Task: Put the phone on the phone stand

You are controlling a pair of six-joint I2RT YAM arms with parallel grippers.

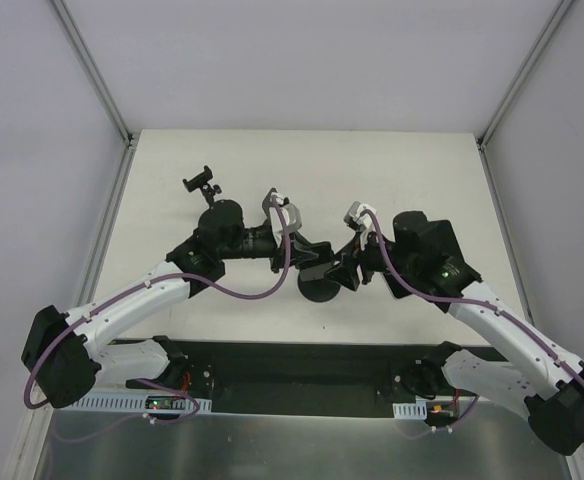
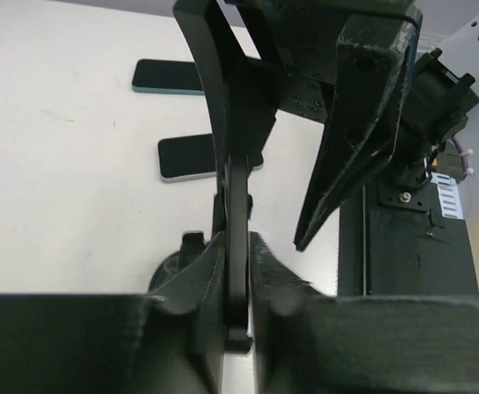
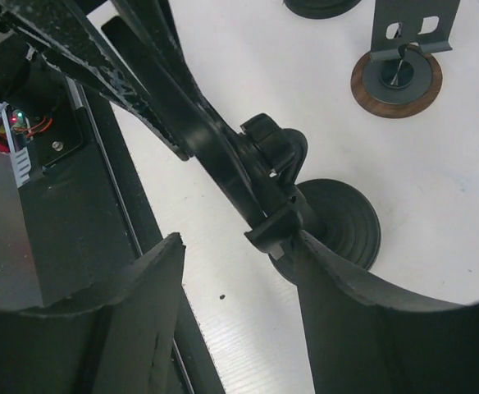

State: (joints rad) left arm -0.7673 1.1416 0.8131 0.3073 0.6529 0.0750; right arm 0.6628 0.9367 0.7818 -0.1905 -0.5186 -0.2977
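The black phone stand (image 1: 320,289) has a round base and a thin upright back plate with a lip at the bottom. My left gripper (image 1: 308,257) is shut on that plate's edge, as the left wrist view shows (image 2: 238,279). Two dark phones (image 2: 167,75) (image 2: 192,157) lie flat on the white table beyond it; both are partly hidden under the arms in the top view. My right gripper (image 3: 239,271) is open and empty. Its fingers straddle the plate's lip (image 3: 274,229), the right finger close against the base (image 3: 342,222).
A clamp-type stand (image 1: 203,184) is at the back left. A stand with a brown ring base and grey plate (image 3: 397,78) and another black base (image 3: 321,6) sit beyond the right gripper. The black arm mounting rail (image 1: 292,372) runs along the near edge.
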